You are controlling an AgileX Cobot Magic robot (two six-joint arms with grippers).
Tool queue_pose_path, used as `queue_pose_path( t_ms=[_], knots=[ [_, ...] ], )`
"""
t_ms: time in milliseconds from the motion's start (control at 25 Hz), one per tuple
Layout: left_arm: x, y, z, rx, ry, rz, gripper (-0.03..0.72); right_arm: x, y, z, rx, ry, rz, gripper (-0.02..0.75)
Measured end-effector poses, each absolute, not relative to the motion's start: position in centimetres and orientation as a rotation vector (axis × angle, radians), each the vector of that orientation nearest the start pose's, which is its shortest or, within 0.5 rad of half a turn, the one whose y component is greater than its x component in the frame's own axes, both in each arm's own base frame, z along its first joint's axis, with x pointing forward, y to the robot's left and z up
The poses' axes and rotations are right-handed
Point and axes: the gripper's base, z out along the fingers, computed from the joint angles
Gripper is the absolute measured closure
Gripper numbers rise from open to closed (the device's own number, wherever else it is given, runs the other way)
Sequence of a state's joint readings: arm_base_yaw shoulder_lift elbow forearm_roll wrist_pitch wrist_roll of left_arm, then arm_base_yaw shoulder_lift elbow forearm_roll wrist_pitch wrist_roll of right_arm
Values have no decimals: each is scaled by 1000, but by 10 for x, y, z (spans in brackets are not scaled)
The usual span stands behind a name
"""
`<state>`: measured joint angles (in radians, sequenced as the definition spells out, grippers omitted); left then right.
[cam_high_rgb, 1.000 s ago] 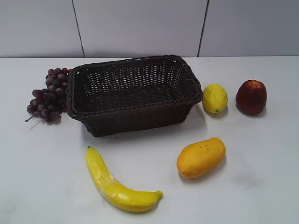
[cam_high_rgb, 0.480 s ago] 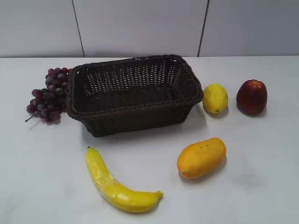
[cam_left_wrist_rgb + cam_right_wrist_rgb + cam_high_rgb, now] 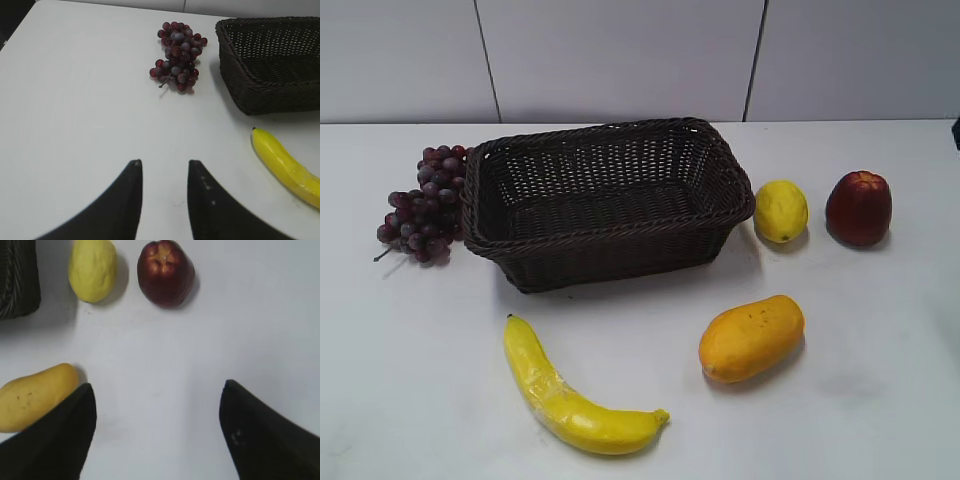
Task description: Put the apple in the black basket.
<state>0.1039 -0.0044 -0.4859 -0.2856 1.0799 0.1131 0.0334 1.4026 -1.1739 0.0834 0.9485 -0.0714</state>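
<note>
The dark red apple (image 3: 858,208) stands on the white table at the far right, just right of the yellow lemon (image 3: 781,211). The black woven basket (image 3: 610,232) sits empty at the middle back. Neither gripper shows in the exterior view, apart from a dark bit at the right edge (image 3: 956,133). In the right wrist view my right gripper (image 3: 157,385) is wide open and empty, short of the apple (image 3: 165,274), which lies ahead of it. My left gripper (image 3: 165,162) is open and empty over bare table, with the basket (image 3: 270,95) at its upper right.
Purple grapes (image 3: 425,205) lie against the basket's left end. A banana (image 3: 570,395) lies in front of the basket and an orange mango (image 3: 751,337) at the front right. The mango (image 3: 35,395) is beside my right gripper's left finger.
A dark bit has appeared at the right edge of the exterior view. The fruits and the basket have not moved.
</note>
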Motion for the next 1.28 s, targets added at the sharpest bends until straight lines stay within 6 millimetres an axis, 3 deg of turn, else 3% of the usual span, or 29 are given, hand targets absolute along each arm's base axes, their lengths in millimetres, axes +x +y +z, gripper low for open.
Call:
queue_pose_path(
  t_ms=[480,680,920,1280],
  knots=[
    [-4,-23,275,24,2046,-208,452,361,18,294,-97,2685,94,153],
    [-4,-23,275,24,2046,-208,452,389,21,277,-103,2706,94,153],
    [-4,-23,275,24,2046,-208,452,413,40,241,-164,2776,32,153],
    [-4,-23,275,24,2046,-208,452,432,44,204,-82,2842,6,153]
  ],
)
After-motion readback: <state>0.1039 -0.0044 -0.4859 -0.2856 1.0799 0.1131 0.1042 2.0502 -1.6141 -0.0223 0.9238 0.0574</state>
